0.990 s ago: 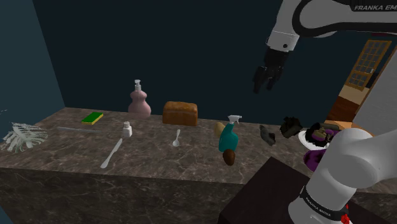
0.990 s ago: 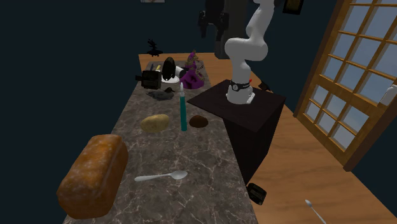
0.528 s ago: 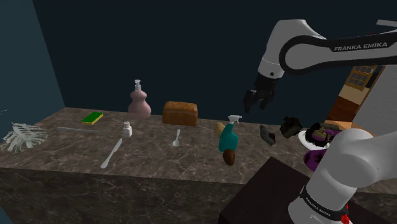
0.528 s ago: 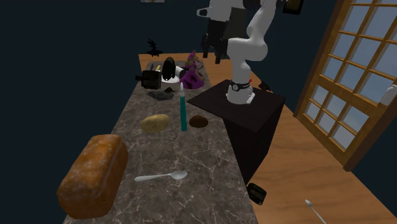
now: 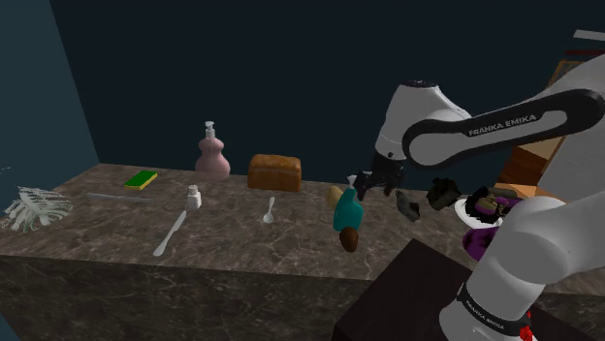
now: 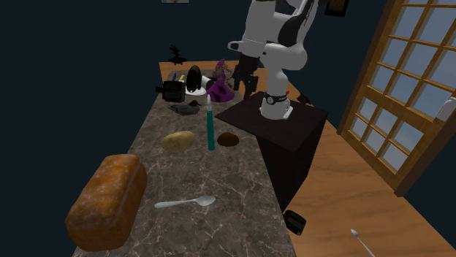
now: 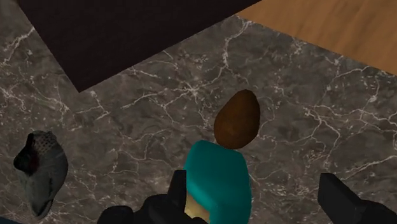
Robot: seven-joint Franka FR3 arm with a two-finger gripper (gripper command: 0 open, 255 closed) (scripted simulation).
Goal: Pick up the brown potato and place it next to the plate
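The dark brown potato [image 5: 350,239] [image 6: 228,139] [image 7: 236,119] lies on the marble counter [image 5: 233,232], close to its front edge and right beside an upright teal spray bottle [image 5: 347,209] [image 6: 210,125] [image 7: 216,181]. A paler tan potato [image 6: 177,141] rests on the bottle's other side. My black gripper [image 5: 366,183] [image 6: 242,77] [image 7: 254,194] hangs open just above the bottle's top, fingers apart and holding nothing. The white plate [image 5: 477,219] with dark items on it sits at the counter's end, past the stand.
A bread loaf [image 5: 274,172] [image 6: 106,201], spoon [image 5: 270,209] [image 6: 184,202], knife [image 5: 170,234], small shaker [image 5: 194,198], pink soap dispenser [image 5: 212,153] and green sponge [image 5: 141,179] spread along the counter. A dark grey lump [image 5: 407,205] [image 7: 41,168] lies near the dark stand [image 6: 281,120].
The arm has swung down and toward the shoulder view's left, from high over the plate end to just above the spray bottle. The fingers stayed apart.
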